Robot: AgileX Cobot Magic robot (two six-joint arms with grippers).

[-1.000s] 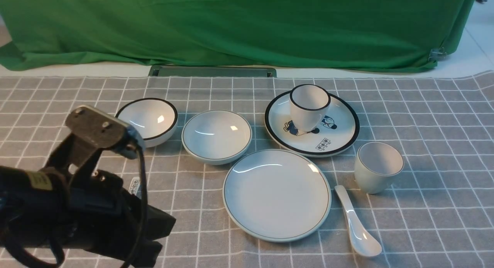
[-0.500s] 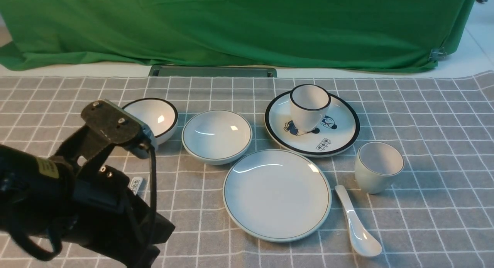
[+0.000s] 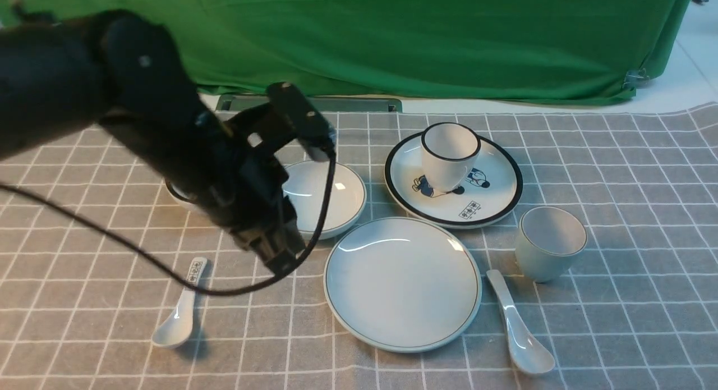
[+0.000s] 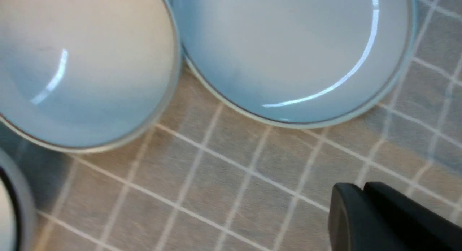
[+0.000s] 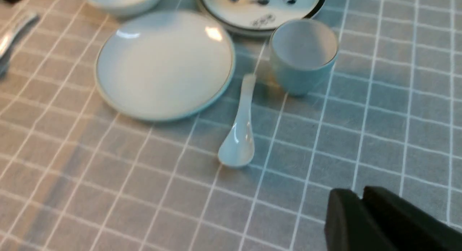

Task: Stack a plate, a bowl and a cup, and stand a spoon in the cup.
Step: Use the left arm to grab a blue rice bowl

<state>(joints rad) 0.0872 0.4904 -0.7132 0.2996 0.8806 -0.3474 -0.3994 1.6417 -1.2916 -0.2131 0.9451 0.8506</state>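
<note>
Front view, left tool [image 3: 280, 261]: it hangs well above the surface [image 3: 617, 322], right at the near edge of the bowl [image 3: 339, 193]. Its tips look pressed together, with nothing in them.
Front view, task things: the bowl sits behind the plate [image 3: 403, 283]. The cup [image 3: 549, 243] stands to the right of the plate. The spoon [image 3: 519, 322] lies by the plate's right edge. None of these is stacked yet.
Front view, what could go wrong: I think the bowl goes first. If the tool drops without spreading, it may shove the bowl and not grab it. The shiny rim could also slip.
Front view, other things: a black-rimmed bowl [image 3: 175, 192] hides behind the arm and is easy to bump. A picture plate [image 3: 493, 202] holds a black-rimmed cup [image 3: 449, 151]. The hanging cable [image 3: 224, 293] could drag the spoon with writing [image 3: 182, 311].
Left wrist view: the bowl [image 4: 83, 63] and the plate [image 4: 288, 52] almost touch, so a push could knock them together. The left tool [image 4: 362, 187] shows its tips pressed together.
Right wrist view: the right tool [image 5: 361, 193] is pressed together and empty. It is apart from the spoon [image 5: 240, 135], the cup [image 5: 303, 56] and the plate [image 5: 162, 63]. Nothing blocks it.
</note>
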